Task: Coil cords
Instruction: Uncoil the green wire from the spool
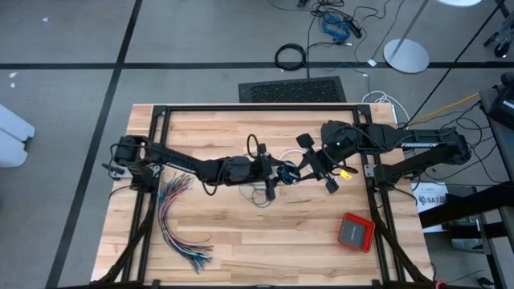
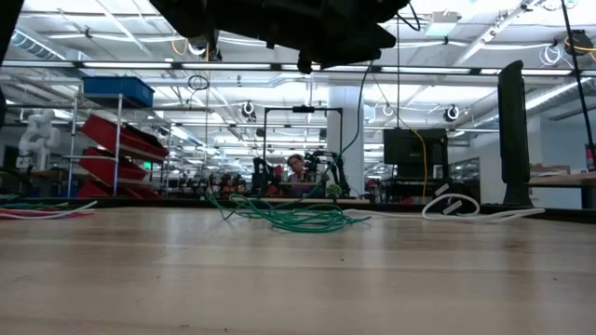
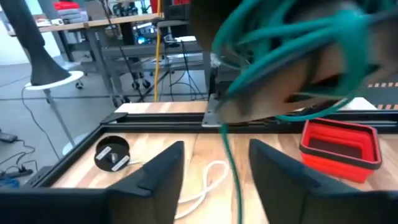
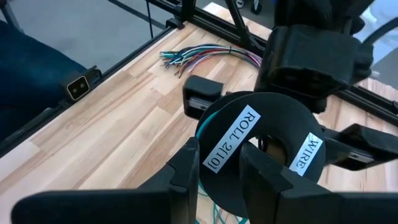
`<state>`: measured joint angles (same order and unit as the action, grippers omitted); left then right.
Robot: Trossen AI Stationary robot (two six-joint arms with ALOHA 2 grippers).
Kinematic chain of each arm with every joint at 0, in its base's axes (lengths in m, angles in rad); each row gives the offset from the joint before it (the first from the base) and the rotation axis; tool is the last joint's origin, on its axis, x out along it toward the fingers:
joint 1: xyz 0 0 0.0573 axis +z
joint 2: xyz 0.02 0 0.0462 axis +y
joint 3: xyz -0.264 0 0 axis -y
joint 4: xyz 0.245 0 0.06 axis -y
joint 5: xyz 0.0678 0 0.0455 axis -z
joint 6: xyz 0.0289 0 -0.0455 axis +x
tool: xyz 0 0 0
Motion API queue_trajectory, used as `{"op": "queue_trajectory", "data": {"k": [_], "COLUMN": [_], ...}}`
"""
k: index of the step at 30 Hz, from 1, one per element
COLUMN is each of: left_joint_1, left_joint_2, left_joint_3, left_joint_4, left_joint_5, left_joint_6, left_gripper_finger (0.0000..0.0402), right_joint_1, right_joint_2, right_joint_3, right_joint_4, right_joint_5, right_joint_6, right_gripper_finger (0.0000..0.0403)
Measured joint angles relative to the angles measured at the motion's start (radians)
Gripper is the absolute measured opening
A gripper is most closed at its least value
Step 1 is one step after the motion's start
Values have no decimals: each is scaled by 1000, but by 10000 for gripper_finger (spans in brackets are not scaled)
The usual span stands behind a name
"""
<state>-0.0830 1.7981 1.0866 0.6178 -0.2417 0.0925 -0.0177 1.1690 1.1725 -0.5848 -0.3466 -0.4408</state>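
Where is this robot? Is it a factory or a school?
Probably a robotics lab or workshop. Beyond the wooden table, the low view shows long rows of ceiling lights, shelves with red bins and more benches of equipment. Loose cables lie on the floor.

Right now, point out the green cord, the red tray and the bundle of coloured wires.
green cord (image 2: 296, 217), low view, on the heap of loops lying on the table
red tray (image 1: 355, 232), high view, on its middle
bundle of coloured wires (image 1: 173, 215), high view, midway along the fanned strands
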Motion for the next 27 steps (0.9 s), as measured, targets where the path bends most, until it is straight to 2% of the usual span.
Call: {"op": "queue_trajectory", "data": {"k": [5, 14, 17, 22, 24, 27], "left_joint_1": [3, 1, -1, -5, -4, -6], "left_joint_2": [0, 0, 0, 0, -2, -20], "left_joint_3": [0, 0, 0, 0, 0, 1], "left_joint_4": [-6, 2, 2, 2, 1, -6], "left_joint_5": [-1, -7, -9, -9, -10, -44], "left_joint_6": [1, 20, 33, 55, 64, 98], "left_gripper_finger": [132, 115, 87, 14, 9, 6], "right_joint_1": [0, 0, 0, 0, 0, -1], "right_joint_2": [0, 0, 0, 0, 0, 1], "right_joint_3": [0, 0, 0, 0, 0, 0], "right_joint_4": [-27, -36, -36, -40, -48, -77], "right_joint_5": [0, 0, 0, 0, -7, -76], "right_joint_6": [-4, -8, -9, 0, 9, 36], "right_gripper_finger": [78, 78, 78, 78, 78, 78]}}
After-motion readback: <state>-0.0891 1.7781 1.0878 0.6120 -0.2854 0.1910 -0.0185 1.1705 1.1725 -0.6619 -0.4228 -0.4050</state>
